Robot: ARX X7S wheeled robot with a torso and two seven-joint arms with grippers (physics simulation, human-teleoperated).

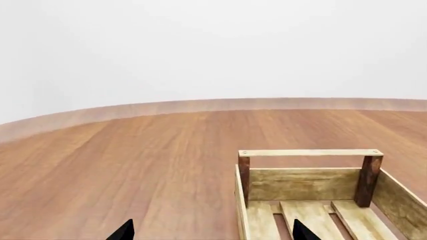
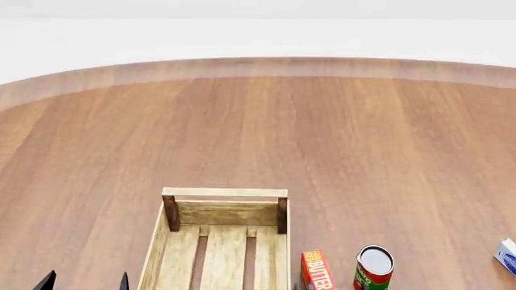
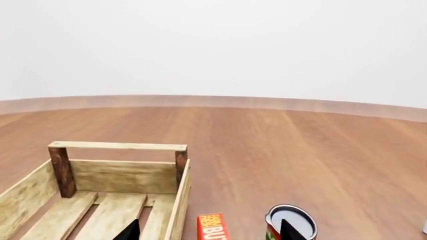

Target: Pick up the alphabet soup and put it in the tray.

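The alphabet soup is out of view in all three views. The tray (image 2: 224, 193), a light-wood crate with dark corner posts, lies on the wooden floor at the lower middle of the head view. It also shows in the left wrist view (image 1: 310, 152) and in the right wrist view (image 3: 117, 146). My left gripper (image 2: 86, 283) is open and empty, just left of the tray; in its wrist view (image 1: 213, 232) its tips straddle the tray's near side wall. My right gripper (image 3: 210, 232) is open and empty, its tips spanning the tray's edge and a red-and-green can (image 3: 290, 222). Its tips just show at the bottom edge of the head view.
A red butter box (image 2: 317, 270) stands right of the tray, and the red-and-green can (image 2: 373, 267) stands right of the box. A white-and-blue object (image 2: 506, 255) is cut off at the right edge. Bare wooden floor stretches beyond to a pale wall.
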